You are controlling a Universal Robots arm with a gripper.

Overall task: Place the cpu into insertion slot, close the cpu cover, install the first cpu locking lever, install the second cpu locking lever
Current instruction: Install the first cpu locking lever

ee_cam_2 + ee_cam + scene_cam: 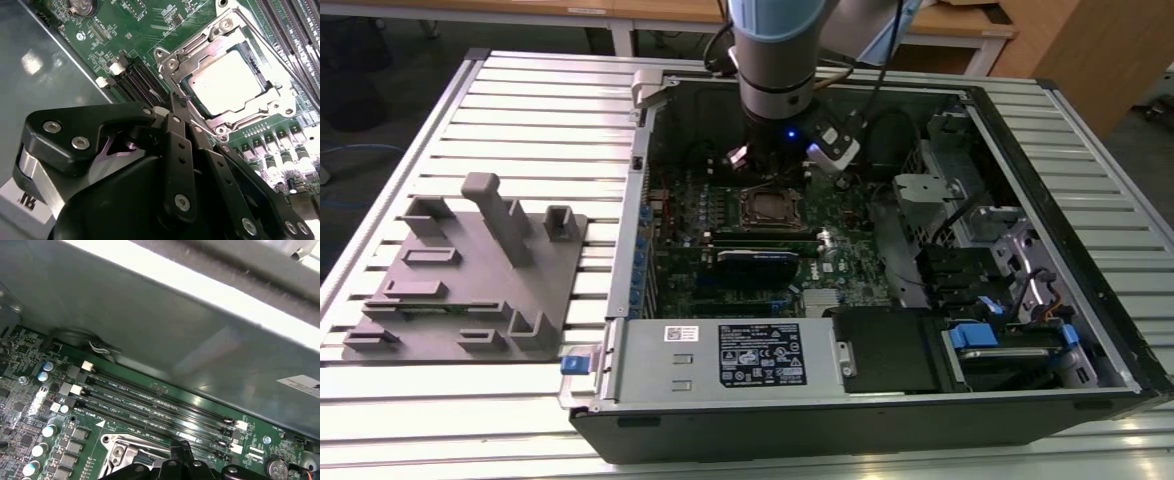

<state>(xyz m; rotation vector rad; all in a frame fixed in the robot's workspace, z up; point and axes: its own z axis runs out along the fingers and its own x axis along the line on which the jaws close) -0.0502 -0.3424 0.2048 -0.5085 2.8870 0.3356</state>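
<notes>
My gripper (pixel 176 102) is shown closest in the second wrist view, its black linkages filling the foreground. The fingers (pixel 172 132) are drawn together to one narrow tip, and I see nothing clamped between them. That tip sits just beside a corner of the insertion slot (pixel 287 111), at its silver rim. Whether it touches the metal there I cannot tell.

The cpu (pixel 227 82) lies flat in the slot with its dull silver face upward. The cpu cover (pixel 197 44) is down over it, and its thin frame borders the chip on all sides with the face showing through the cut-out. I cannot tell whether the locking levers are latched.

Around the slot spreads the green motherboard (pixel 130 30). A group of long black memory slots stands next to my tip. In the first wrist view, these long narrow memory slots (pixel 160 407) run side by side, and behind them rises the grey case wall (pixel 150 330).

In the exterior view my arm (pixel 781 50) reaches straight down into the open computer case (pixel 1101 260), above the slot. The grey labelled power-supply box (pixel 720 355) fills the left part of the case's front edge. Towards the exterior view's left, well apart from the case, a grey fixture block (pixel 467 270) rests on the slatted surface (pixel 454 420).
</notes>
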